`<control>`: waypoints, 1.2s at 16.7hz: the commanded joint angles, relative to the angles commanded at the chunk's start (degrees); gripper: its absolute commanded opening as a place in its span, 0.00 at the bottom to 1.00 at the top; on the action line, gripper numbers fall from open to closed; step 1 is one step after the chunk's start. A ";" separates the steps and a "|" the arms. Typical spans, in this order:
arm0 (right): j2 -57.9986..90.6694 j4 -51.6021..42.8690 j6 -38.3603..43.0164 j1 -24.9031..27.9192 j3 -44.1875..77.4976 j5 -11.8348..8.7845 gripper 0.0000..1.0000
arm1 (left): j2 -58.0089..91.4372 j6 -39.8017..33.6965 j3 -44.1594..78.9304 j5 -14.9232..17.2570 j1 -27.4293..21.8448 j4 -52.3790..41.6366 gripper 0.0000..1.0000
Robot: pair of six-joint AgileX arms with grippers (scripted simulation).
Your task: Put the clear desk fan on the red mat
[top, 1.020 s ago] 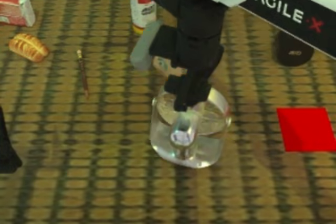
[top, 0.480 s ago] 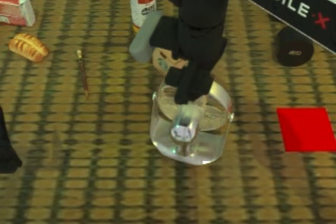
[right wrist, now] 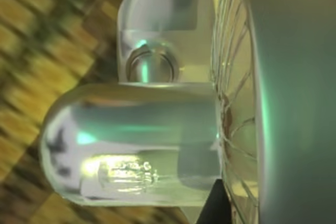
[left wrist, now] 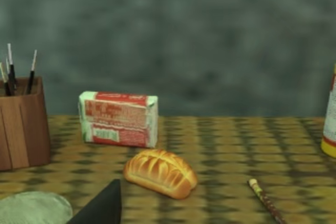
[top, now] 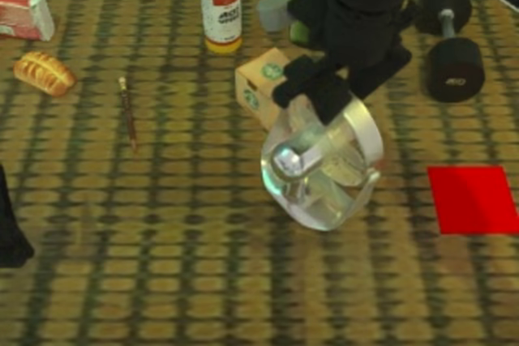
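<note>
Right tool (top: 324,111) clenched on the rim of the clear fan (top: 323,169), holding it tilted near the counter's (top: 162,241) middle, just beside the cardboard box (top: 261,85). Red mat (top: 473,199) lies well apart, toward the right edge. Left arm parked at the left edge; its tool's state cannot be told.

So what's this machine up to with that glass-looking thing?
The right gripper has hold of the clear desk fan by its top edge and holds it tilted near the middle of the table, beside a cardboard cube. The red mat, where the fan belongs, lies bare at the table's right. The left arm sits parked at the left edge.
</note>
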 joint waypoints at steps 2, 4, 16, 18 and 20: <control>-2.76 1.33 12.10 -2.50 -2.28 -0.14 0.00 | 0.00 0.00 0.00 0.00 0.00 0.00 1.00; -5.76 2.80 25.63 -5.26 -4.85 -0.29 0.00 | 0.00 0.00 0.00 0.00 0.00 0.00 1.00; -18.53 7.30 93.84 -21.79 -26.06 -0.10 0.00 | 0.00 0.00 0.00 0.00 0.00 0.00 1.00; -19.25 7.27 99.63 -23.54 -28.81 0.09 0.00 | 0.00 0.00 0.00 0.00 0.00 0.00 1.00; -19.68 7.24 102.98 -24.64 -30.55 0.22 0.00 | 0.00 0.00 0.00 0.00 0.00 0.00 1.00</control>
